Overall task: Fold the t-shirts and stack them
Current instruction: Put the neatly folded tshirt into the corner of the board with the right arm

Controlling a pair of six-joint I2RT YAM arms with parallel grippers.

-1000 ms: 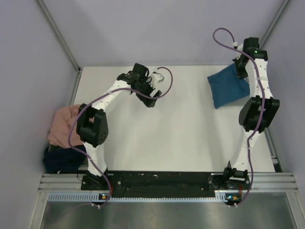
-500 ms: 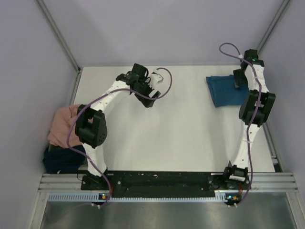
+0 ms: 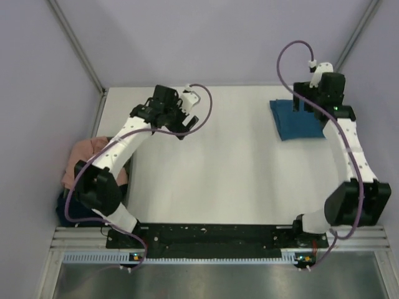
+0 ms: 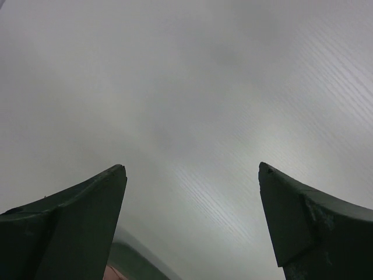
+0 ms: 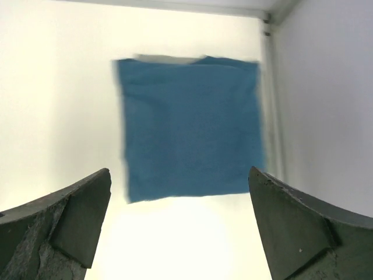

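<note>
One blue t-shirt (image 3: 298,121), one pink t-shirt (image 3: 84,156), one navy t-shirt (image 3: 65,212).

White matte tabletop (image 3: 237,168), evenly lit. Enclosed on three sides by pale lavender walls (image 3: 187,37); aluminium posts (image 3: 76,43) in far corners. Slotted metal rail (image 3: 374,237) along near edge.

Place: robot lab test cell, as I read it.
Walls: plain pale panels (image 3: 187,37) left, far, right; alu struts (image 3: 75,43) at far corners.
Table: flat white top (image 3: 237,174).
Near edge: black mount plate (image 3: 212,235) + alu rail (image 3: 368,237); I've left arm (image 3: 118,140) & right arm (image 3: 352,140) bolted there, purple cables (image 3: 278,59).
</note>
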